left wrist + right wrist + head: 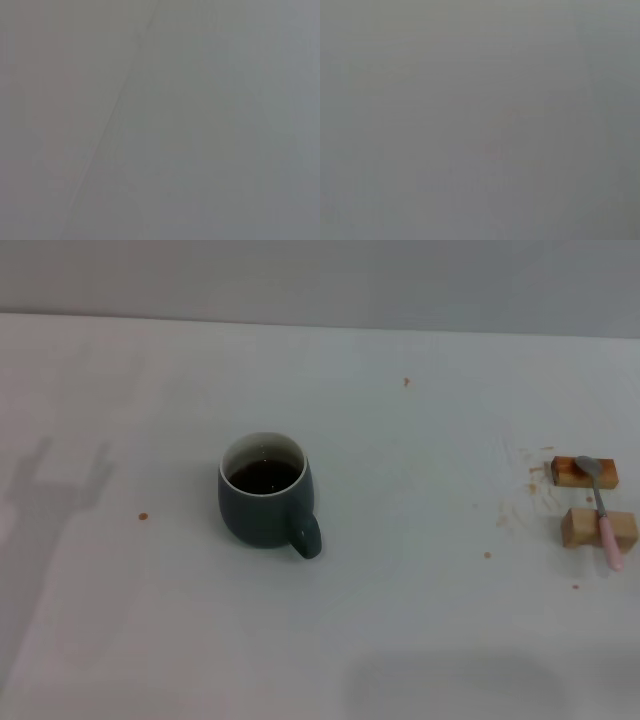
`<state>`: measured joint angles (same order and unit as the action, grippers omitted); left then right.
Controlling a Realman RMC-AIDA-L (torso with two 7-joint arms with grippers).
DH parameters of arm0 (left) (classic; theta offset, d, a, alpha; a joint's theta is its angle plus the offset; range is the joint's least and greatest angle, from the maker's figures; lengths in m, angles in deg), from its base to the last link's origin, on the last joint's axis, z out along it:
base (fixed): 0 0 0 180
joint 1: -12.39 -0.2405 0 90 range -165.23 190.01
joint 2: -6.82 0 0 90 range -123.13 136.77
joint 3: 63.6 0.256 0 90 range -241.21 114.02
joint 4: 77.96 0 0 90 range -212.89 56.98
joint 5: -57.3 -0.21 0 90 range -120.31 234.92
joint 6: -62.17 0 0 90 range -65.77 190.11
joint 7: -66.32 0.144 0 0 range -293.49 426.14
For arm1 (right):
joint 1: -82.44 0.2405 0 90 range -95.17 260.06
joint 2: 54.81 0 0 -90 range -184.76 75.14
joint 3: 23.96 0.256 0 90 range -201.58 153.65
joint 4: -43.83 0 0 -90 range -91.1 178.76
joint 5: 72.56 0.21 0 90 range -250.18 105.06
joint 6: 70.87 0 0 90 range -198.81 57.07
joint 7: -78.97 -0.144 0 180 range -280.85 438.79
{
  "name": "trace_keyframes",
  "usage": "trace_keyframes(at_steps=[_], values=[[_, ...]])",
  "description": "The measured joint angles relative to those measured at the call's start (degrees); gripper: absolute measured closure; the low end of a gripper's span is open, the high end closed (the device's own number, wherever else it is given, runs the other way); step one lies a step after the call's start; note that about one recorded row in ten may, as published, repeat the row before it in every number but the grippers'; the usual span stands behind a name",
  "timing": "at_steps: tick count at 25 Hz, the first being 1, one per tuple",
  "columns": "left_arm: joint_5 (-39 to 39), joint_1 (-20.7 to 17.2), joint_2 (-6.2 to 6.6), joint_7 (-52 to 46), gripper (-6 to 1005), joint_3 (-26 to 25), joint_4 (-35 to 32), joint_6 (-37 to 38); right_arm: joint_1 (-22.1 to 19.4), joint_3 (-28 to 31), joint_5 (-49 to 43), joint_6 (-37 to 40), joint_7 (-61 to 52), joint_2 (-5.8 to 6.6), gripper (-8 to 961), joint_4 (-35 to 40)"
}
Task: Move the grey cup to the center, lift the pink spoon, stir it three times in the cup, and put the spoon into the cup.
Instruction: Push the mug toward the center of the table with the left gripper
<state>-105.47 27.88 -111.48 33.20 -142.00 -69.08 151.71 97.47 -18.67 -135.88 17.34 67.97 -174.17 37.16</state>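
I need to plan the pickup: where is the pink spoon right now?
In the head view the pink spoon lies at the table's far right edge, bridging two wooden blocks, well right of the grey cup.

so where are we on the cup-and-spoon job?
Possibly done: the grey cup stands upright near the table's middle, dark liquid inside. In hand: nothing; neither gripper is in view. Left: the pink spoon still lies across two wooden blocks at right, so lifting, stirring and dropping in remain.
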Motion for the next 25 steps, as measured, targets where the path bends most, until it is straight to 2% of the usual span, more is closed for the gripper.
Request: trace_keyframes(at_steps=[14,25], values=[[0.01,-0.24,-0.02,1.26,170,0.42,-0.28,0.34,1.89,-0.03,0.04,0.15,11.50,-0.04,132,-0.92],[0.01,0.06,0.09,1.32,170,1.23,-0.28,-0.01,2.29,0.59,0.46,0.17,10.99,-0.04,132,-2.57]])
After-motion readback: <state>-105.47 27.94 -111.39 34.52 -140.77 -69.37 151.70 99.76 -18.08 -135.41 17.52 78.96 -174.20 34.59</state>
